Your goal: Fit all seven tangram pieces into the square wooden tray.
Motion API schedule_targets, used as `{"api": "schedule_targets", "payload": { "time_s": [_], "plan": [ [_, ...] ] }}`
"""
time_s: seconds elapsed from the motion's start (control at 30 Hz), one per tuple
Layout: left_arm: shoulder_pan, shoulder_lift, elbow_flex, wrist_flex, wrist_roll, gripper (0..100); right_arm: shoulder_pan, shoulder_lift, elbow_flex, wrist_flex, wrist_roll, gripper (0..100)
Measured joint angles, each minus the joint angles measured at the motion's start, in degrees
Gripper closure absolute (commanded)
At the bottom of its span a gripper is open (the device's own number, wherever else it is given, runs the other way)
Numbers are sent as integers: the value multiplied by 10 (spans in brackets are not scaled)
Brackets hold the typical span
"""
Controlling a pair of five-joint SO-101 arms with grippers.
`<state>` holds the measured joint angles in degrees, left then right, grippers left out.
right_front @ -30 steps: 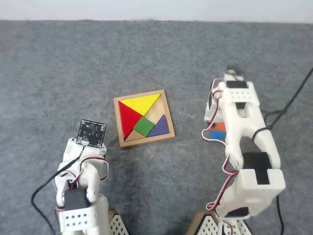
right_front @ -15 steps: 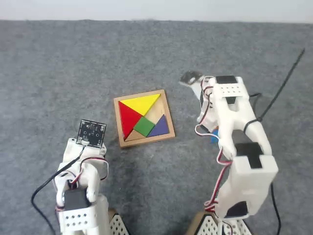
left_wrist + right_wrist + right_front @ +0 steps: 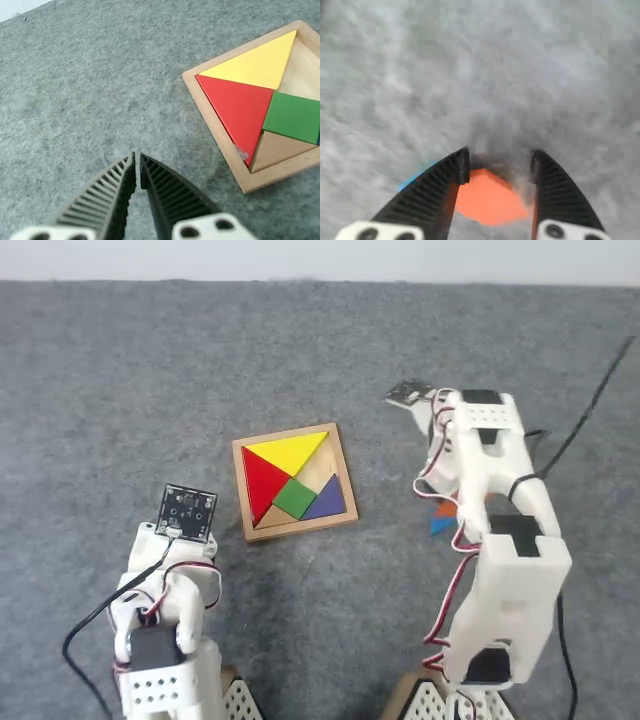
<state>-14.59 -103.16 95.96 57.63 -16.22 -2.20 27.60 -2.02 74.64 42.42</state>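
Note:
The square wooden tray (image 3: 243, 486) lies mid-table and holds a yellow triangle (image 3: 288, 451), a red triangle (image 3: 262, 483), a green square (image 3: 295, 498) and a purple triangle (image 3: 327, 503); bare wood shows at its upper right. The same tray (image 3: 212, 112) appears in the left wrist view. An orange piece (image 3: 490, 197) lies on the carpet between the open fingers of my right gripper (image 3: 499, 160), with a blue piece (image 3: 412, 180) just beside it. From above, the orange piece (image 3: 447, 508) and blue piece (image 3: 441, 526) peek out under the right arm. My left gripper (image 3: 137, 157) is shut and empty, short of the tray's red corner.
Grey carpet covers the whole table. The right arm's body (image 3: 490, 490) hangs over the area right of the tray. The left arm (image 3: 165, 590) sits at the lower left. A black cable (image 3: 590, 415) runs off to the right.
The right arm turned its gripper and lowered it to the carpet, and now stands over the orange and blue pieces. The left arm and the tray's pieces have not moved.

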Motion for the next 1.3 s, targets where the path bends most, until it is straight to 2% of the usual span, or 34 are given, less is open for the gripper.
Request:
{"api": "schedule_targets", "payload": {
  "time_s": [0.27,0.4,0.57,0.73,0.87,1.0,1.07,1.3],
  "plan": [
    [0,0,0,0,0,986,18,-1,-19,62,44,786],
    [0,0,0,0,0,986,20,-47,-33,105,62,786],
    [0,0,0,0,0,986,20,-124,-32,179,181,786],
    [0,0,0,0,0,986,41,-175,61,200,339,786],
    [0,0,0,0,0,986,67,-198,155,160,432,779],
    [0,0,0,0,0,986,68,-199,221,83,441,683],
    [0,0,0,0,0,986,68,-200,235,55,443,666],
    [0,0,0,0,0,986,70,-170,232,-22,443,749]
  ]
}}
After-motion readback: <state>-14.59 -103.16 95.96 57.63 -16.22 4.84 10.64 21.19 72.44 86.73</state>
